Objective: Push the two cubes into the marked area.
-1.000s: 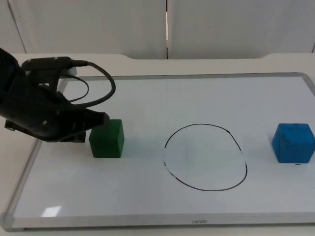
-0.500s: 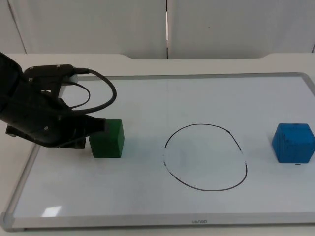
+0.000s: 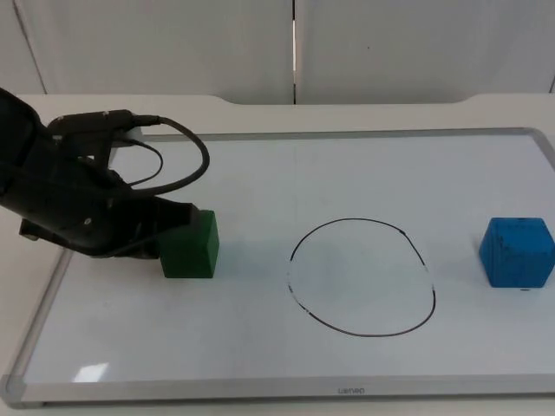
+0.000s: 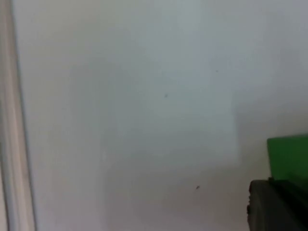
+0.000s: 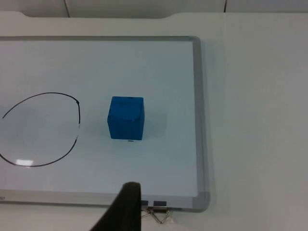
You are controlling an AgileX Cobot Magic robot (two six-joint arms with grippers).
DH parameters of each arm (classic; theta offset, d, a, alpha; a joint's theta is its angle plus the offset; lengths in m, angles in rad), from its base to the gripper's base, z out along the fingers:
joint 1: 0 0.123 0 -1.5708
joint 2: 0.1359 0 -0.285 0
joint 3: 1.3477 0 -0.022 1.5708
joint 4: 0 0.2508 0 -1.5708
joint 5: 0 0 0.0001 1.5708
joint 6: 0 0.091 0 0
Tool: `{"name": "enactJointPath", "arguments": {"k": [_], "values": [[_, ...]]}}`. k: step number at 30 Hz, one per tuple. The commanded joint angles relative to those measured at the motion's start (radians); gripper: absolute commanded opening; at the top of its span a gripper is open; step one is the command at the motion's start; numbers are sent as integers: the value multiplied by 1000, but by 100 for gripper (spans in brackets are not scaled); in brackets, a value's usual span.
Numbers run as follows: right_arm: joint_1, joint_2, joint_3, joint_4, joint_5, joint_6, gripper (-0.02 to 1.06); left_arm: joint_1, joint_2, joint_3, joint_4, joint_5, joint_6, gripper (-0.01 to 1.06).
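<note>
The left arm point(image 3: 65, 204) was black and bulky, with rounded matte housings that narrowed toward the left claw point(image 3: 184, 218). A blunt, squared black fingertip point(image 4: 279, 206) showed in the left wrist view. The right claw's fingertip point(image 5: 126, 208) was a slim, dark, tapering blade.

A green cube point(image 3: 190, 245) is seen flat on the whiteboard point(image 3: 347, 173) toward its left edge, outside the hand-drawn black oval point(image 3: 361, 276) at mid-board. A blue cube point(image 3: 517, 251) is set upright near the right edge, also outside the oval.
</note>
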State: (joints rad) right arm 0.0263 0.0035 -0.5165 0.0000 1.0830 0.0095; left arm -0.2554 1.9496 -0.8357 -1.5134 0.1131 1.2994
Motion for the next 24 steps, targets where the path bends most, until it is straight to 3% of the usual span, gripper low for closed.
{"name": "enactJointPath", "arguments": {"k": [1, 7, 14, 24], "values": [[-4, -4, 0, 0, -7, 2, 105, -4, 1, -11, -20, 14, 4, 4], [-4, -4, 0, 0, -7, 2, 105, -18, 1, -13, -22, 45, 4, 4], [-4, -4, 0, 0, -7, 2, 105, -86, 1, -19, -26, 12, 4, 4], [-4, -4, 0, 0, -7, 2, 105, -95, 1, -19, -41, 24, 0, 4]]}}
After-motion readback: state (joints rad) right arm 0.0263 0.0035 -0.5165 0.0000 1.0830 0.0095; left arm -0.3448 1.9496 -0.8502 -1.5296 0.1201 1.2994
